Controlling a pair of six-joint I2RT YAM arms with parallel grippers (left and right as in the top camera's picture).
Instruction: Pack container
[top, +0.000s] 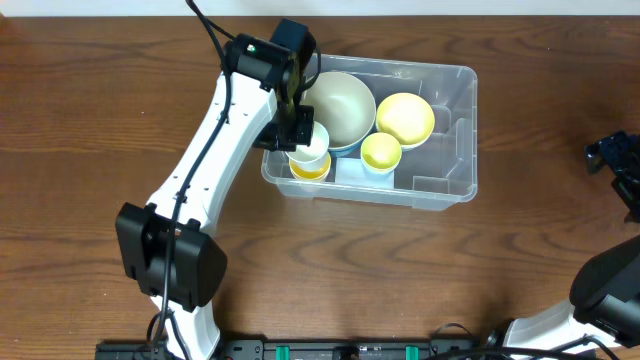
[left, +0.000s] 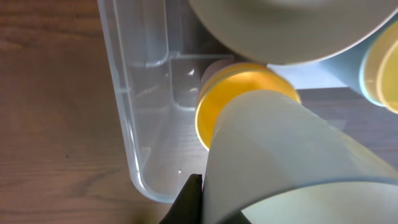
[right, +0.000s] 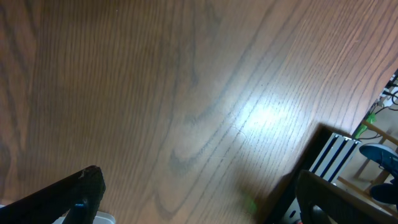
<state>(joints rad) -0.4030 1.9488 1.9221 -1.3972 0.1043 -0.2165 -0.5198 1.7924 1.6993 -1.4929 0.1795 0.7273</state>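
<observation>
Left gripper (top: 300, 128) is down over the near-left corner of the container (top: 452, 150), jaws together on a white cup (top: 312, 150), and that cup sits right above a yellow cup (top: 310, 172) lying inside. The container is toward the far edge of the table (top: 80, 150), a little right of the middle, with a large pale bowl (top: 340, 105) and a yellow bowl (top: 405, 115) in it too.

This looks like a nesting move, white cup into yellow. To do it well, line the base up with the yellow mouth, go straight down, and let go only once it is seated. The container wall on one side and the large pale bowl on the other leave little room to swing. The right gripper (top: 622, 160) sits by the right edge, jaws wide apart, nothing in them.

The overhead gives the whole layout, but the arm covers the grip. The left wrist view gives the close-up: the white cup's side fills the frame, with the yellow rim just beyond and the clear wall beside. I cannot tell whether the two cups touch. The right wrist view shows only bare wood between its fingers (right: 84, 193).
</observation>
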